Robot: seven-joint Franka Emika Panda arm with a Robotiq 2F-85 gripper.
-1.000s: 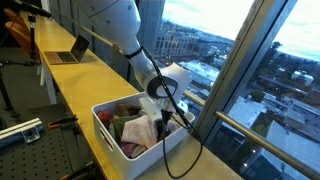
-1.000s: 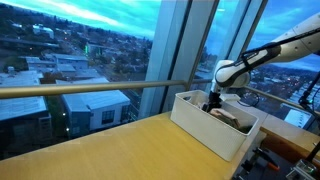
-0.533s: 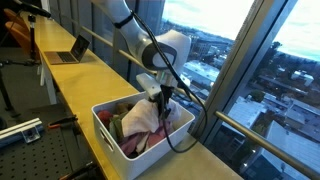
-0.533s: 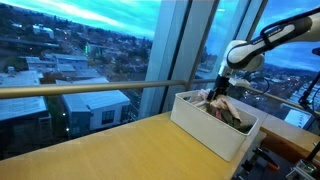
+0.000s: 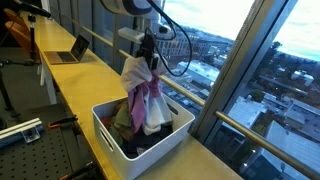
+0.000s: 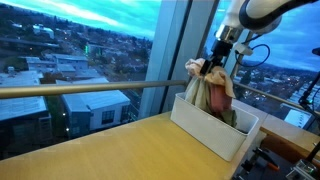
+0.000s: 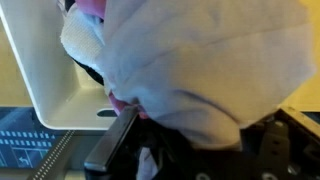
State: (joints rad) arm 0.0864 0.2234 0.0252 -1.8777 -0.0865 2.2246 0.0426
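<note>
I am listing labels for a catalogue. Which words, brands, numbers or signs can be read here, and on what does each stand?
No text can be read. The white bin, and the clothes held by the end effector, show no print; the laptop is too small to tell.

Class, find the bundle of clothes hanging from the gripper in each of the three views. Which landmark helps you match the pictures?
In an exterior view: the bundle of clothes hangs at centre from the gripper, above the white bin.
In an exterior view: the bundle hangs right of centre, against the window.
Wrist view: it fills most of the frame.
Shared landmark: the white bin.
</note>
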